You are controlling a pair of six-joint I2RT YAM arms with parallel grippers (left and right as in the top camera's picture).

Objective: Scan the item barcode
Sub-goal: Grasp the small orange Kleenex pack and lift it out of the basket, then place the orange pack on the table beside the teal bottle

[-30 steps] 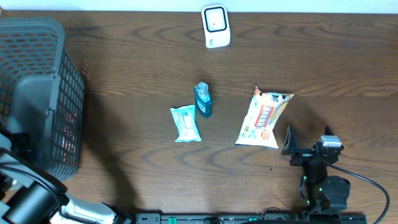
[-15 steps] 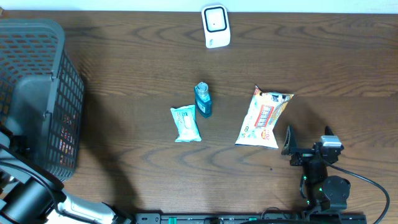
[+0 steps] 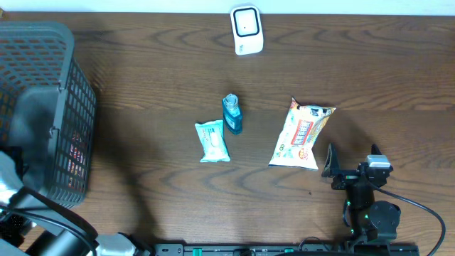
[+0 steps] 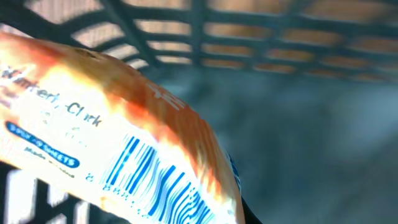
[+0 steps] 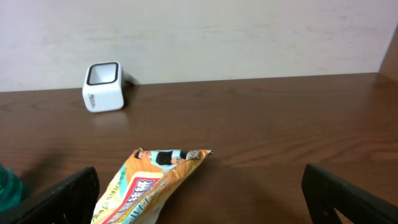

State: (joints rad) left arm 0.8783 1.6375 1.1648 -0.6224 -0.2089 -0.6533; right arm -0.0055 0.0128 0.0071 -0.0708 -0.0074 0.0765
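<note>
Right, the one to watch is the orange-and-white film packet with the blue barcode [image 4: 118, 130]. It's down inside the dark grey plastic lattice basket [image 3: 50, 50], and it crams the left wrist view, with the basket's bars blurred behind it. The left arm [image 3: 35, 231] comes up at the near side of the basket, its fingers out of shot. They're pressed together, and with the packet this close to the lens I'd judge they're nipping a bit of its film, though the contact point can't be seen. That packet looks light, soft and crinkly, and glossy enough to slide, so it'll likely flop and twist from a single pinch. I'd say a hold on a sealed edge or corner, clear of the printed bars, keeps the code flat and readable. A hard squeeze on the middle would only crumple it. At the far end of the table from the basket, the right gripper [image 3: 351, 161] sits with its fingers spread wide, nothing between them. The white box-shaped scanner [image 3: 247, 30] stands well apart from the basket, out across the dark wooden table [image 3: 142, 71] toward the back edge. Now the awkward bits: the packet's lettering is smeared by blur, its edges run off frame and the barcode is cut off at the bottom. From overhead the packet can't be picked out inside the basket at all.
</note>
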